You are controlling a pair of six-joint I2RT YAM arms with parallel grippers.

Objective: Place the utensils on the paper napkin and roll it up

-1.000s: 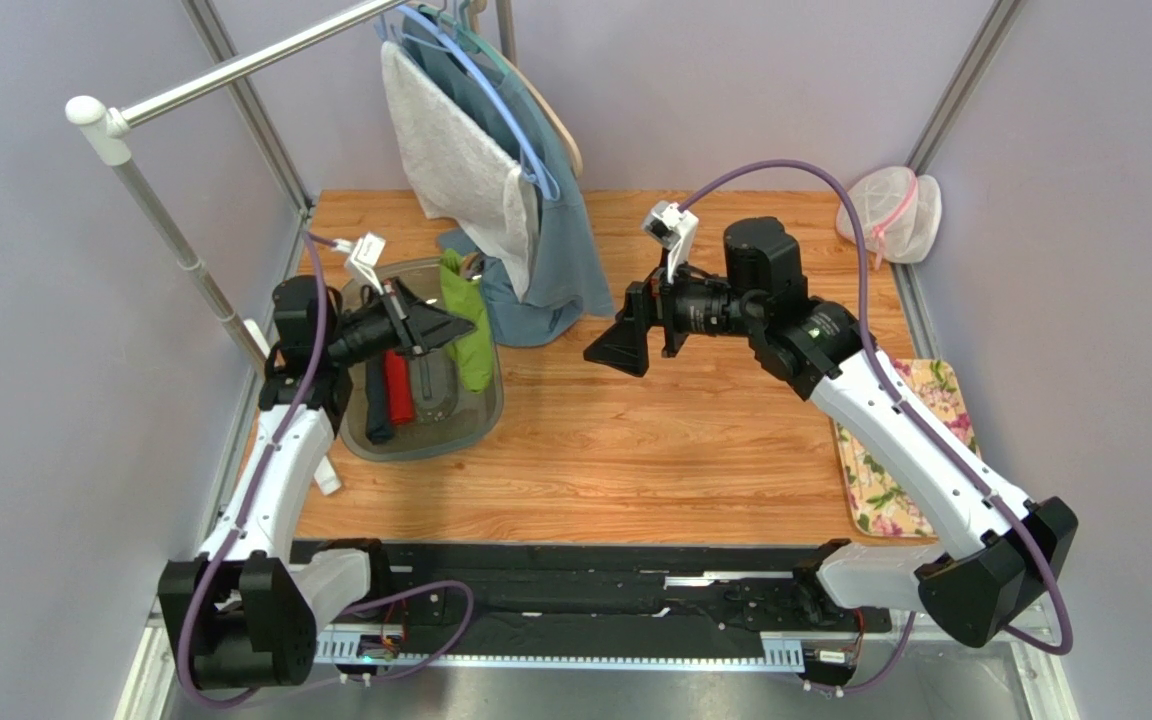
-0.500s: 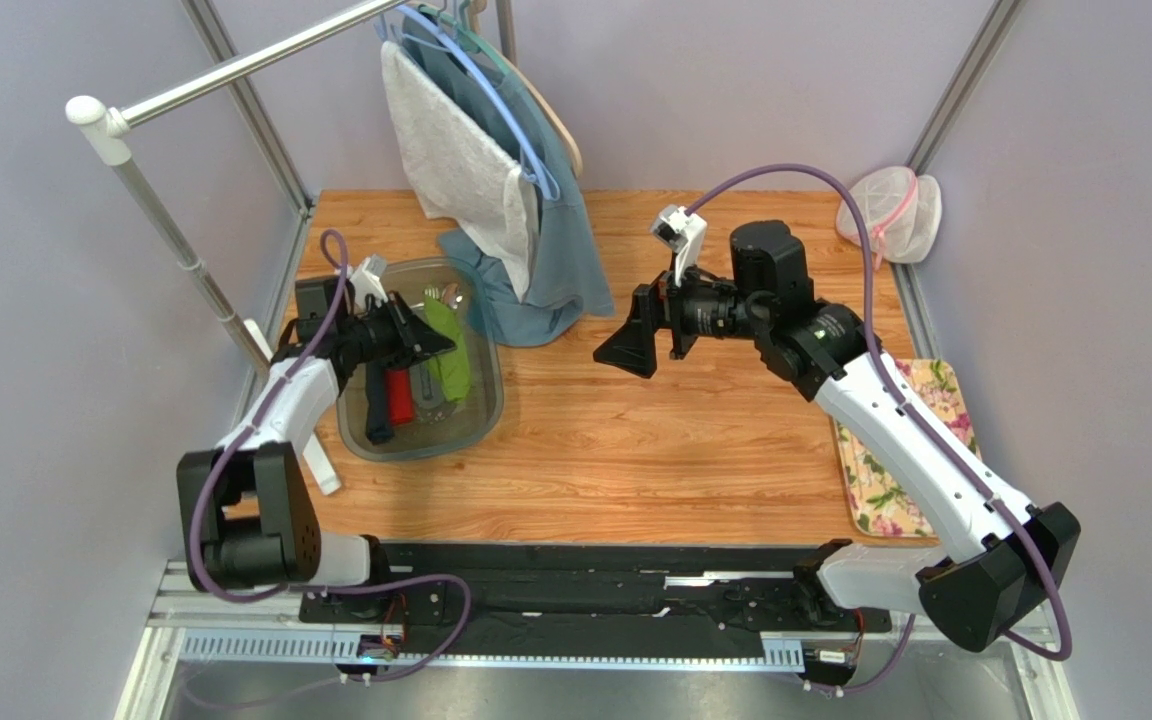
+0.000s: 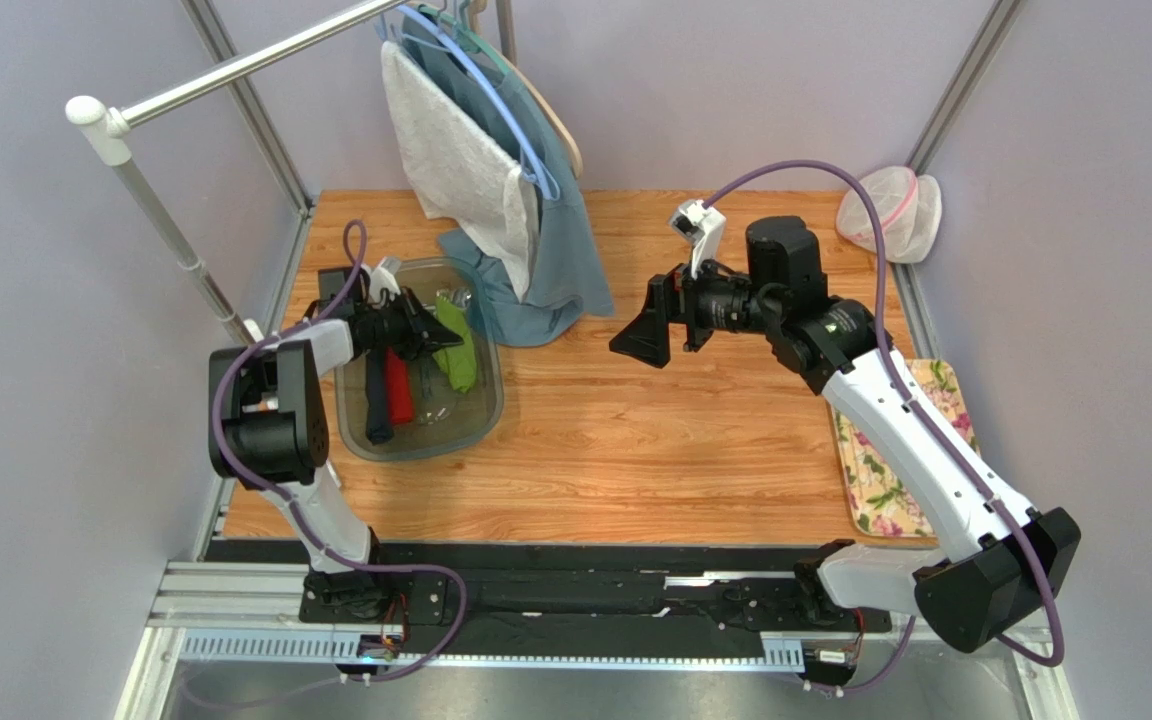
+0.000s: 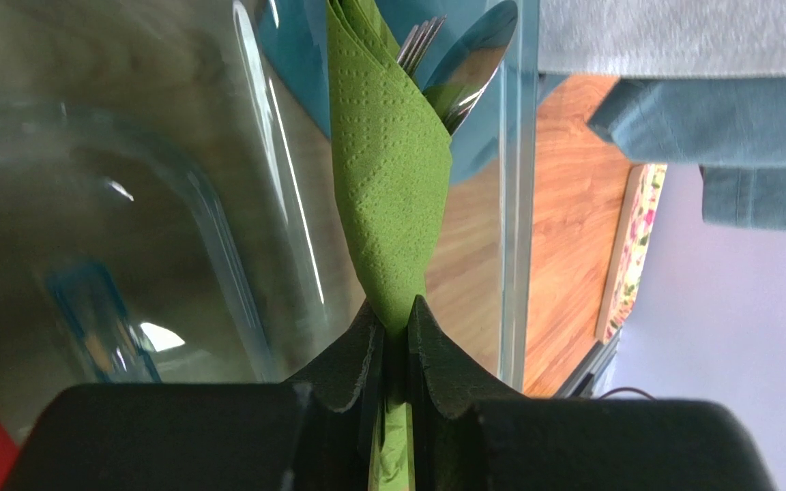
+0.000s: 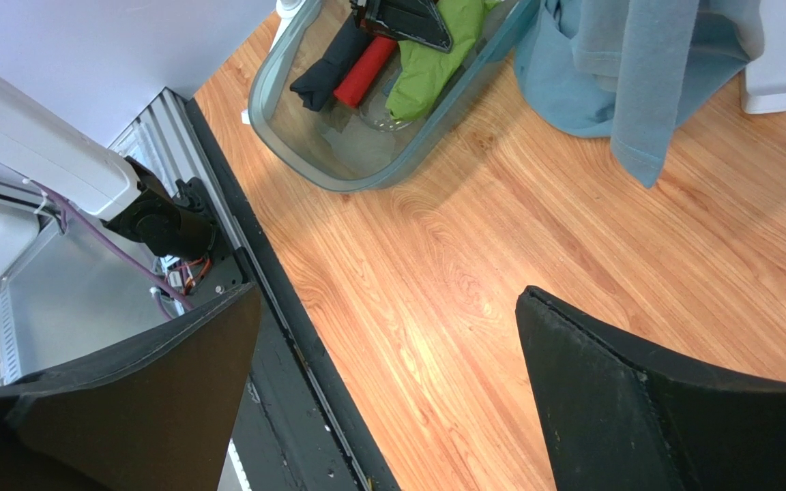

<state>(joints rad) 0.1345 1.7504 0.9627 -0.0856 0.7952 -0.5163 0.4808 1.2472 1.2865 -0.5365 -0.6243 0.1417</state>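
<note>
The green paper napkin (image 4: 392, 194) is rolled around metal utensils (image 4: 459, 67), whose fork tines and spoon bowl stick out of its far end. My left gripper (image 4: 395, 317) is shut on the near end of the roll, inside the clear plastic tub (image 3: 480, 420). In the top view the roll (image 3: 455, 342) lies in the tub at my left gripper (image 3: 426, 333). It also shows in the right wrist view (image 5: 430, 56). My right gripper (image 3: 639, 333) is open and empty, held above the middle of the table.
The tub also holds a red item (image 3: 399, 390) and a dark blue item (image 3: 375, 402). A teal-blue garment (image 3: 552, 263) and a grey towel (image 3: 455, 158) hang from a rack at the back. A flowered pink mat (image 3: 898, 450) lies at the right edge. A mesh bag (image 3: 890, 210) sits back right.
My left arm has lowered the green roll into the tub. My right gripper has drifted slightly right and back, still open.
</note>
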